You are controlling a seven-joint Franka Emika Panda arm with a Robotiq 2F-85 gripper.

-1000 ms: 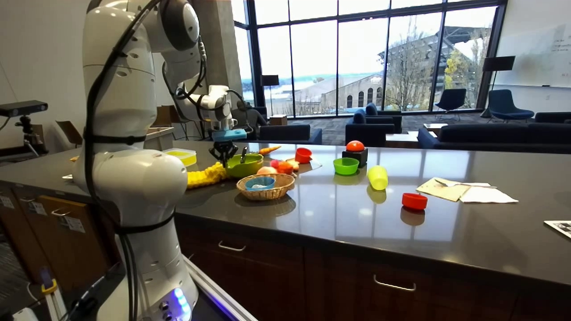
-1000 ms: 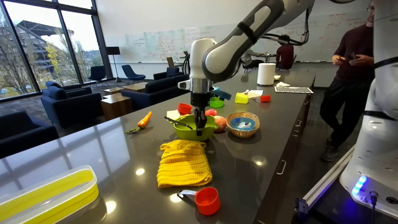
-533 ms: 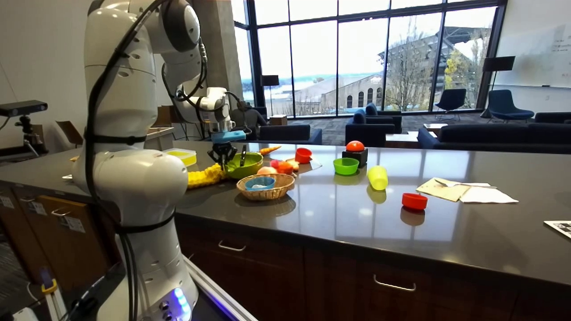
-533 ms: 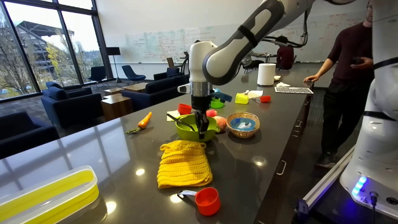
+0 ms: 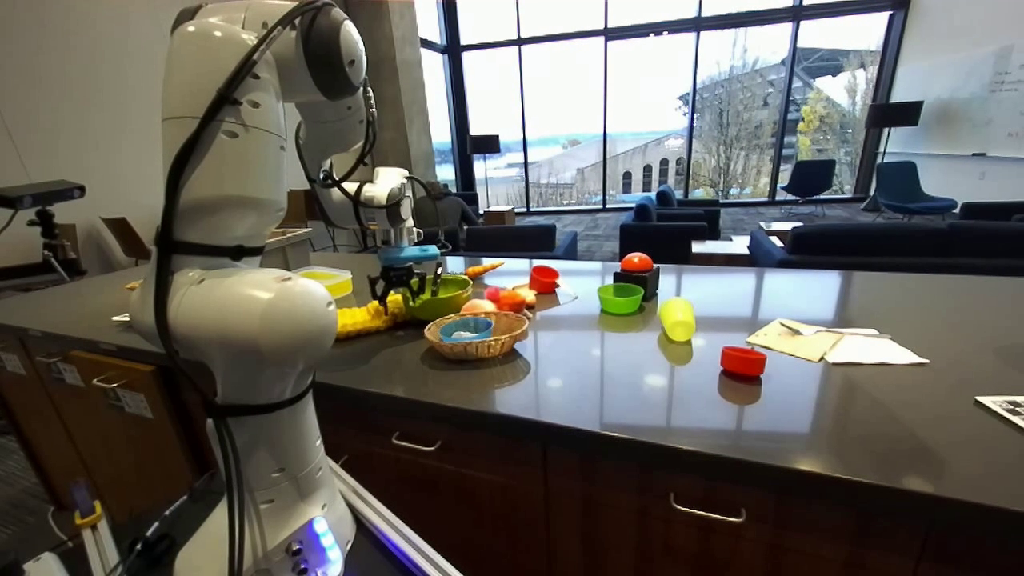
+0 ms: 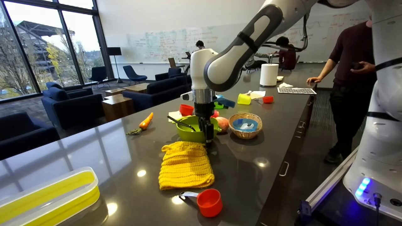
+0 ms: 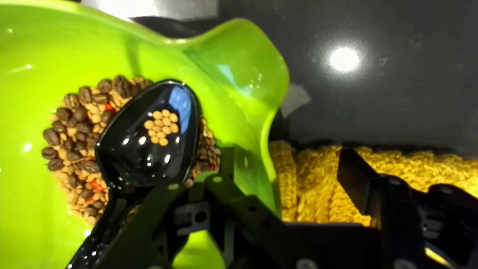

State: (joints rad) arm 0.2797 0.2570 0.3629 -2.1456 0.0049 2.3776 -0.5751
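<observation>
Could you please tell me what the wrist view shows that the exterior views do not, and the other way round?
Only the wrist view shows, inside the green bowl, brown beans, small tan pieces and red bits, with more tan pieces lying in the black spoon.

Only the exterior views show the wicker basket with a blue bowl in it, the carrot and the yellow cup.

All share the green bowl, the spoon, the yellow knitted cloth and the claw, its jaws apart in the wrist view.

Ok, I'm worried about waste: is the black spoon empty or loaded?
Lightly loaded: the wrist view shows a small cluster of tan grains in the black spoon, its surface bare around them.
</observation>
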